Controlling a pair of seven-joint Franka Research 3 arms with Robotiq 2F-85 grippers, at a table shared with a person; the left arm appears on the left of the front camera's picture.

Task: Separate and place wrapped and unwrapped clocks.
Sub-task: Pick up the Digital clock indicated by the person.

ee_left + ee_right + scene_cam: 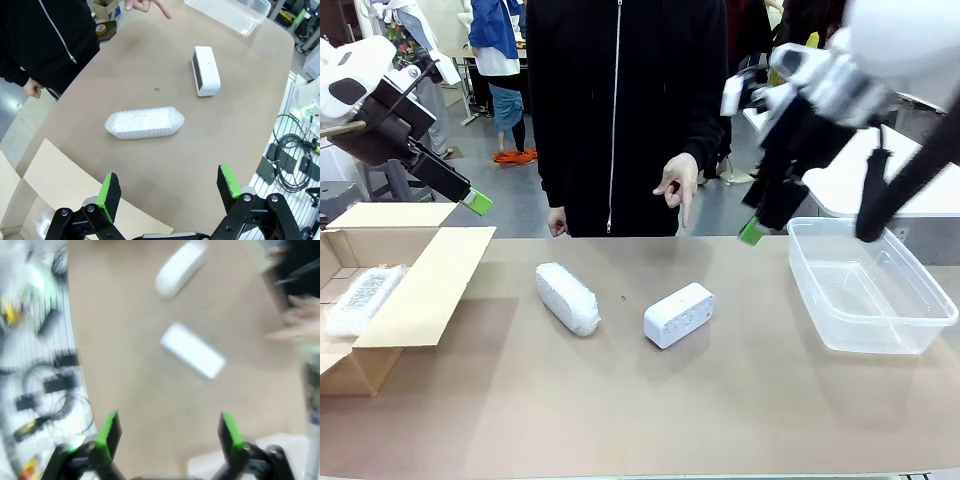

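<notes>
Unwrapped clock (678,315) ahead of right end effector (170,427), wrapped clock (144,122) ahead of left end effector (170,185), lying apart, probably for one-arm picks; both end effectors wide, empty.

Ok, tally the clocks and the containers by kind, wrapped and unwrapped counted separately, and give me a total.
Wrapped clocks: 2
Unwrapped clock: 1
Cardboard box: 1
Clear plastic tub: 1
Total: 5
</notes>
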